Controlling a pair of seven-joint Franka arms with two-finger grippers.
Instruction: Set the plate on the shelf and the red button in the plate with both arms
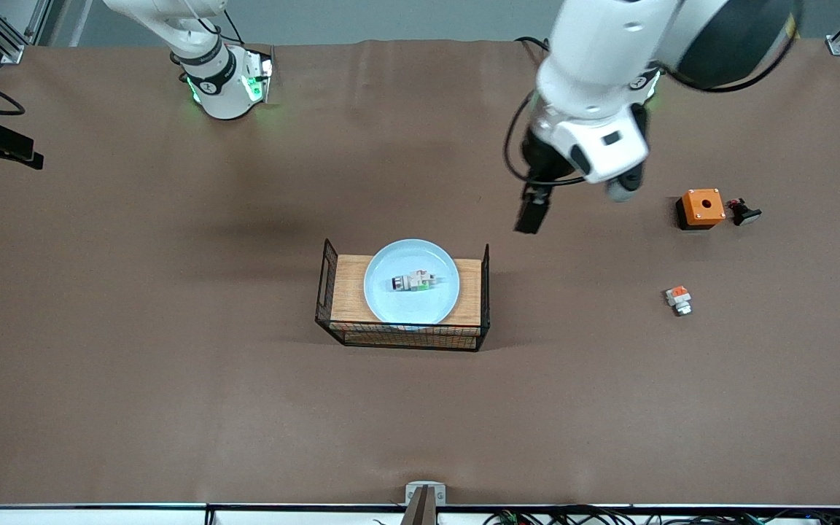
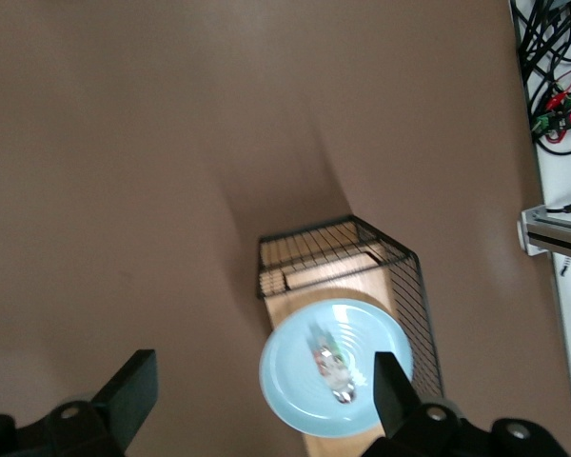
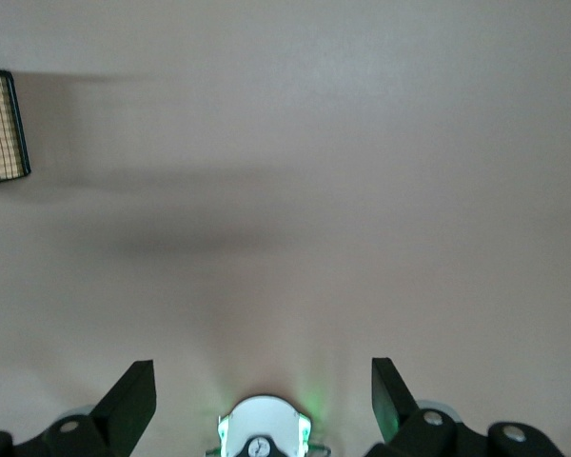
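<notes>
The round pale light-blue plate (image 1: 411,281) is seen resting on the wooden top of the black wire basket (image 1: 403,334) at mid-tabletop, and the tiny white-grey red button (image 1: 413,281) lies in the plate's middle, its long axis running toward the two arms' ends of the tabletop. Both task things appear placed — the coming move is judged to be a retreat.

The left gripper (image 1: 537,208) hangs over bare tabletop between the basket and the left arm's base, its fingers (image 2: 388,386) held wide apart and empty; in the left wrist view the plate shows low between them, so the button lies below and away from the fingers.

The right gripper (image 3: 263,395) waits well to the side of its own base, fingers apart, nothing held.
</notes>
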